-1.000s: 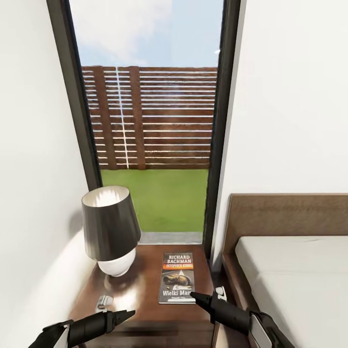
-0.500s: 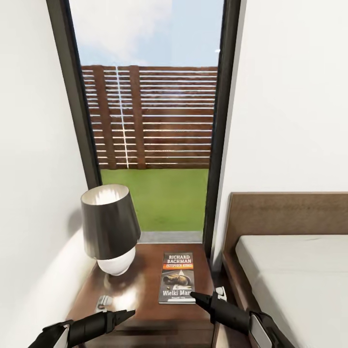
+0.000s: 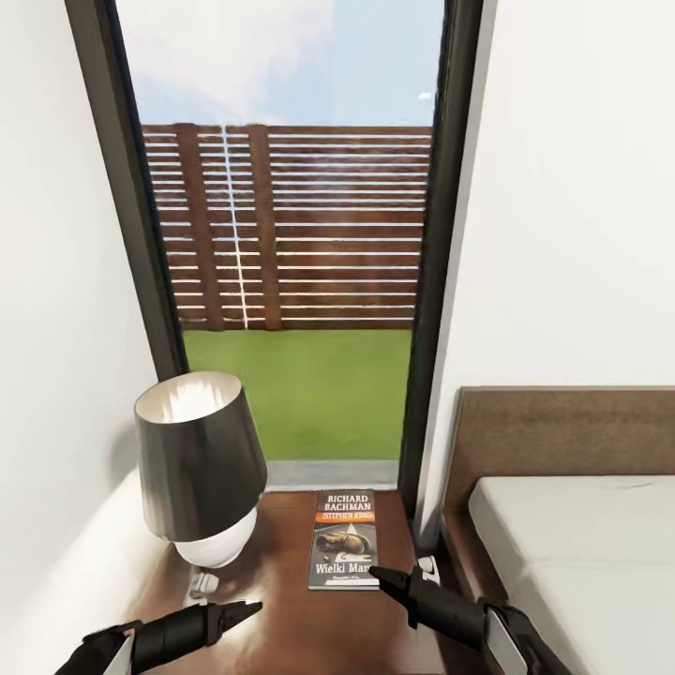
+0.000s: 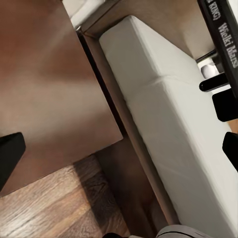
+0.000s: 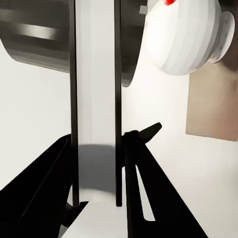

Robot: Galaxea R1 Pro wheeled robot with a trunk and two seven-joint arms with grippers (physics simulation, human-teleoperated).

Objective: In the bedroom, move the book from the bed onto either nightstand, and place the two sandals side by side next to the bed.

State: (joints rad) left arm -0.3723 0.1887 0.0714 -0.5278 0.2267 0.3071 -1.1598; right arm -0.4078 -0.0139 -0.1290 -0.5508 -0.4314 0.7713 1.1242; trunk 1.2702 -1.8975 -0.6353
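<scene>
White walls of the bedroom [image 3: 572, 206] frame a tall dark-framed window [image 3: 281, 234] with a slatted fence and grass beyond it. At far left on the nightstand [image 3: 281, 562] we see a lamp [image 3: 199, 469] with a dark shade and white base. Near it our left gripper [image 3: 246, 610] hovers over the wood; we cannot tell how wide it is. Further right the book [image 3: 344, 539] is held above the nightstand, cover up. Our right gripper [image 3: 378, 574] sits at the book's near right corner, fingers spread apart in the right wrist view with the book held between them. At right stands the bed [image 3: 581, 544] with its white mattress.
</scene>
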